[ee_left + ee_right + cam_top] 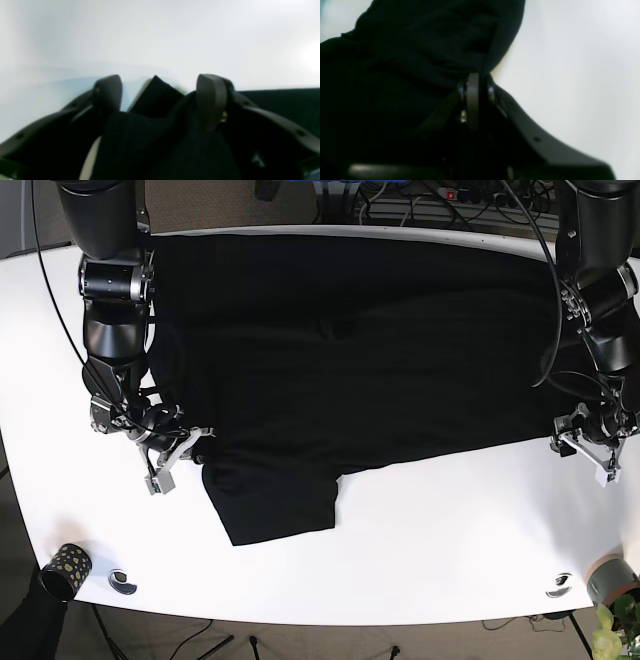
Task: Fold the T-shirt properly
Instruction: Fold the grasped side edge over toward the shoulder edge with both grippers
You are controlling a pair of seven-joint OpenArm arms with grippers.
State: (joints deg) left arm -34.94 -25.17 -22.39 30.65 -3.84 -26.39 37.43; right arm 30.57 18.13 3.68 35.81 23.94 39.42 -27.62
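The black T-shirt (pixel 350 360) lies spread across the white table (pixel 450 520), with one sleeve (pixel 275 500) sticking out toward the front. At the sleeve's left edge my right gripper (pixel 172 457) is shut on a pinch of cloth. In the right wrist view its fingers (pixel 473 100) meet with dark fabric (pixel 420 50) bunched above them. My left gripper (pixel 590 448) sits at the shirt's right front corner. Seen from the left wrist, the left gripper (pixel 160 81) is open, and a fold of the T-shirt (pixel 150 130) lies between its spread fingers (pixel 211 100).
A dotted black cup (pixel 65 565) stands at the front left corner, with a small round piece (pixel 122 582) beside it. Another small piece (pixel 560 585) and a grey pot (pixel 610 578) sit at the front right. Cables run behind the table's far edge.
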